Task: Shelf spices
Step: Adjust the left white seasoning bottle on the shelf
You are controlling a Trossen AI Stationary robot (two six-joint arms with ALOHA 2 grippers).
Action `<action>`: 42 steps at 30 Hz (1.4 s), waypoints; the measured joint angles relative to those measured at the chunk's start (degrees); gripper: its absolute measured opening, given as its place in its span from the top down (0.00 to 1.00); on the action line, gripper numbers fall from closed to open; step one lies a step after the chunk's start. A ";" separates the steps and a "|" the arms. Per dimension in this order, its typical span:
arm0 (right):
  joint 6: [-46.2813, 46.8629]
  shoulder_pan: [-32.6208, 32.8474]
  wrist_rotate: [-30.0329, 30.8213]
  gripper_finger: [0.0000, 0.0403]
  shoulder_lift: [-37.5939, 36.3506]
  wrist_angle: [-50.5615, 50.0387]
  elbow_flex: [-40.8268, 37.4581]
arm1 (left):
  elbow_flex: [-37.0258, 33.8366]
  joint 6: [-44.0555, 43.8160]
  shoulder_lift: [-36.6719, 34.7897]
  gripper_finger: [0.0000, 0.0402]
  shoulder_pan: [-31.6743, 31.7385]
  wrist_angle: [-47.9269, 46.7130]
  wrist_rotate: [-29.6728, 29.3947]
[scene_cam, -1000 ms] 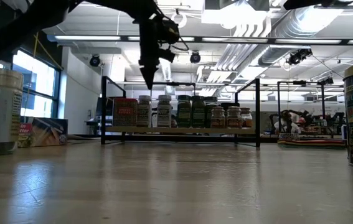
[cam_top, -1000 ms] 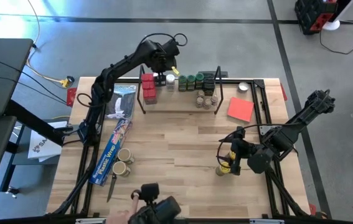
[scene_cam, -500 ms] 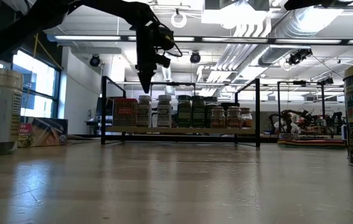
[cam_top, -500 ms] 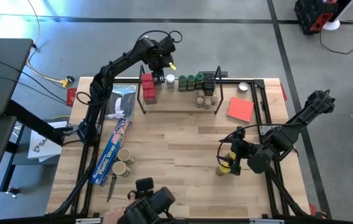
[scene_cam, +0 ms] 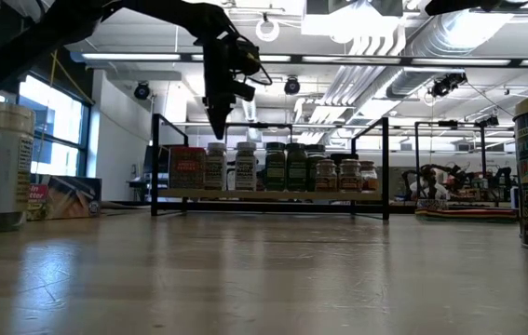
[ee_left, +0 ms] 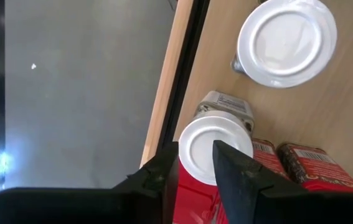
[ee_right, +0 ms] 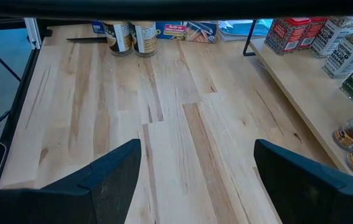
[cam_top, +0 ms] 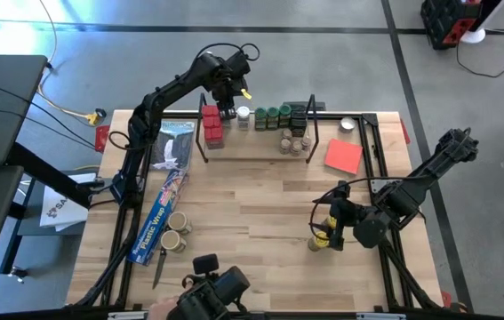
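- While most of the spices already stand in a row on the shelf, we count four jars loose on the table: two tan-lidded jars near the long blue plastic-wrap box, and two yellow-lidded jars towards the right side.
- We see the left gripper raised over the shelf's left end, above a white-lidded jar that stands beside the red tins; its jaws are close together with only a narrow gap between them, and they hold nothing.
- We see the right gripper raised over the table near the yellow-lidded jars, its jaws wide apart and empty.
- We judge these jars light and rigid, so a modest squeeze should do; whether they are glass or plastic we cannot tell, so we would treat them as breakable.
- We expect smooth round sides to twist or slip between flat fingers, so we would take hold across the body just under the lid, with the fingers square to the jar.
- We think the red tins offer flat faces and a surer grip, though thin walls may dent.
- We note the jars on the shelf stand nearly touching, so a placed jar can easily knock its neighbour over.
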 joint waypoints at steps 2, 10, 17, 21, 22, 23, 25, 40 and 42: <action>0.00 -0.01 0.00 0.24 0.00 0.00 -0.01 | 0.00 -0.09 0.04 0.77 0.00 -0.24 0.00; 0.00 0.01 0.01 0.24 -0.02 0.01 0.00 | 0.00 -1.07 0.04 0.79 0.00 -0.37 0.00; -0.04 0.01 0.02 0.24 -0.02 0.01 0.00 | 0.07 -1.45 1.02 0.79 0.00 -0.77 0.20; -0.07 -0.01 -0.33 0.24 -0.02 0.03 0.00 | 0.20 -0.78 1.99 0.79 -0.54 -0.70 -1.53; -0.14 0.01 -0.34 0.24 -0.01 0.02 0.00 | 0.20 -0.49 2.01 0.79 -0.61 -0.12 -1.99; -0.17 -0.01 -0.43 0.24 -0.01 0.01 0.00 | 0.20 -0.32 2.03 0.79 -0.63 0.25 -1.93; -0.17 0.01 -0.48 0.24 -0.02 -0.01 -0.01 | 0.20 -0.20 2.03 0.79 -0.80 0.24 -1.64; -0.07 0.01 -0.44 0.24 -0.02 -0.16 0.00 | 0.17 -2.91 2.07 0.79 -2.01 -1.64 0.29; -0.11 0.01 -0.44 0.24 -0.02 -0.16 0.00 | 0.17 -3.23 2.08 0.79 -2.14 -1.69 0.88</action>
